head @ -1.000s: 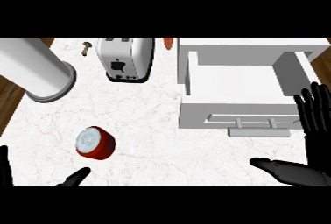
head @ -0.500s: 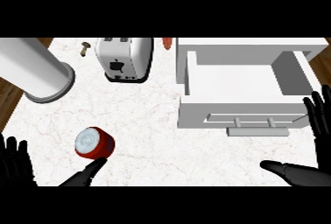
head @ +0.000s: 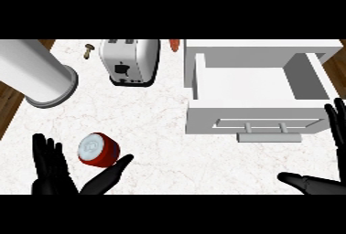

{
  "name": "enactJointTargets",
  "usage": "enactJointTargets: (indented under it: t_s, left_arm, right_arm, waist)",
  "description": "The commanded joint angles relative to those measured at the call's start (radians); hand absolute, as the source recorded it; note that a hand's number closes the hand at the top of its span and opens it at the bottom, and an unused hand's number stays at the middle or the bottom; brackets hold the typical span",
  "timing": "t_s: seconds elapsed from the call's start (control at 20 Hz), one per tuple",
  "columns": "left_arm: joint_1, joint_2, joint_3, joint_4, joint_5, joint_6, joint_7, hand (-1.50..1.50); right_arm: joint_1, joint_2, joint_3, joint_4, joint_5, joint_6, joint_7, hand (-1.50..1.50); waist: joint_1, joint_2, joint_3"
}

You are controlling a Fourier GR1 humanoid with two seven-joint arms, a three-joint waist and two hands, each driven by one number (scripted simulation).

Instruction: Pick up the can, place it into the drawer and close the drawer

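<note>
lying between open left hand (head: 52,176) fingers and thumb, red can (head: 99,149)

**Colours on the table**

The table (head: 155,119) is white marble with faint reddish-grey veining; dark brown wood shows beyond its edges. The can (head: 99,150) is red with a pale silver-white top. The toaster (head: 130,61) is silver with a black mark on its front. The drawer (head: 253,93) is white with a grey handle. Both hands, left (head: 57,171) and right (head: 317,183), are black. The large cylinder (head: 34,68) is light grey-white.
</note>
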Motion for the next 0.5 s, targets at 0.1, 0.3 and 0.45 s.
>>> enactJointTargets:
  t_s: [0.1, 0.3, 0.45]
  left_arm:
    - [-0.03, -0.001, 0.072, 0.164, 0.179, 0.027, -0.167, -1.5]
    - [-0.014, -0.001, 0.078, 0.244, 0.264, 0.04, -0.279, -1.5]
    - [0.002, -0.001, 0.036, 0.294, 0.345, 0.092, -0.378, -1.5]
  right_arm:
    - [0.021, -0.043, -0.077, -0.025, -0.067, 0.059, 0.01, -1.5]
    - [-0.013, -0.043, -0.074, -0.039, -0.046, 0.032, 0.081, -1.5]
    - [-0.015, -0.049, -0.121, 0.003, -0.084, 0.068, 0.015, -1.5]
  waist:
    - [-0.001, 0.0, 0.0]
    - [0.002, 0.0, 0.0]
    - [0.002, 0.0, 0.0]
